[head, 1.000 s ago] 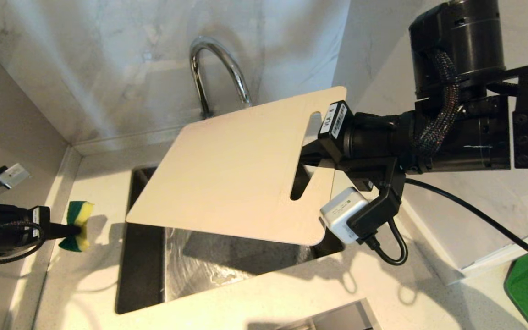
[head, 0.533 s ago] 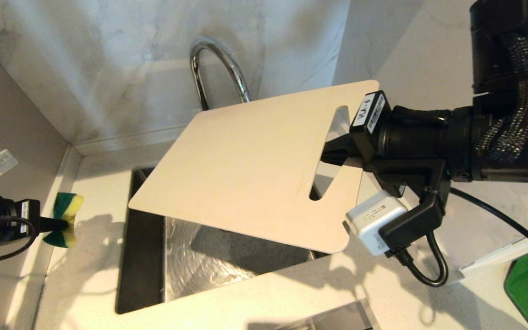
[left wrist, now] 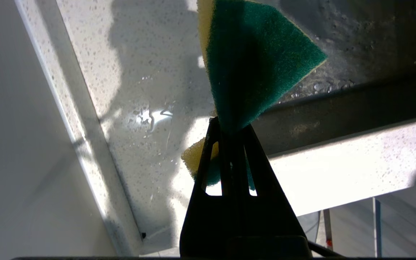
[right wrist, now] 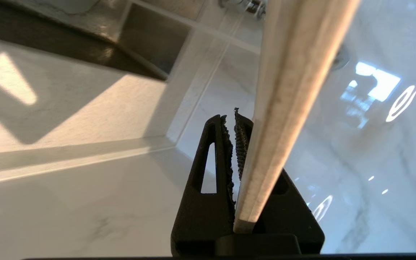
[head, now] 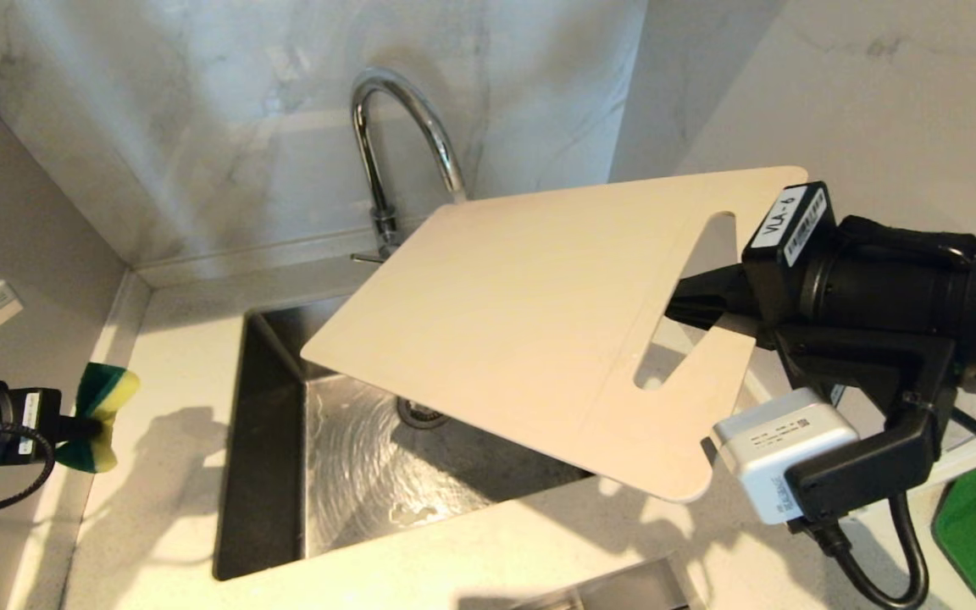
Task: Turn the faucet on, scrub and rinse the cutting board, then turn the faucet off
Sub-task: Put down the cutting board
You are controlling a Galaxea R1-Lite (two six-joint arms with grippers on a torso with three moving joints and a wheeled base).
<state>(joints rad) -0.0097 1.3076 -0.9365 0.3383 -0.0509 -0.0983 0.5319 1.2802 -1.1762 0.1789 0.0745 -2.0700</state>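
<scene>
Cutting board (head: 539,313) was held in the air over the right half of the sink (head: 268,474), tilted, with its lower far corner out over the basin and its handle slot toward the right. Was gripped at the short handle end by the right gripper (head: 712,301), pincer clamped on the board's edge beside the slot; seen edge-on in the right wrist view (right wrist: 284,108), pressed between the black ribbed fingers (right wrist: 226,151). Had moved rightward and a little higher compared with a second ago, uncovering more of the basin and the drain.

Faucet (head: 395,144) stood behind the board at the back edge of the sink, arched spout partly hidden by the board's far edge, thin side lever visible at the base. Could not tell whether water was running.

Sink basin showed wet steel and swirl marks below the board. Pale speckled countertop (head: 158,407) surrounded it, with marble-look wall (head: 200,127) behind.

Left gripper (head: 73,428) hung at the far left over the countertop, well apart from the board, pincer squeezed together on a green and yellow sponge (head: 98,415); sponge (left wrist: 255,65) was pinched at its middle so both ends flared out. Had drawn back toward the left edge of the head view since the earlier moments.
</scene>
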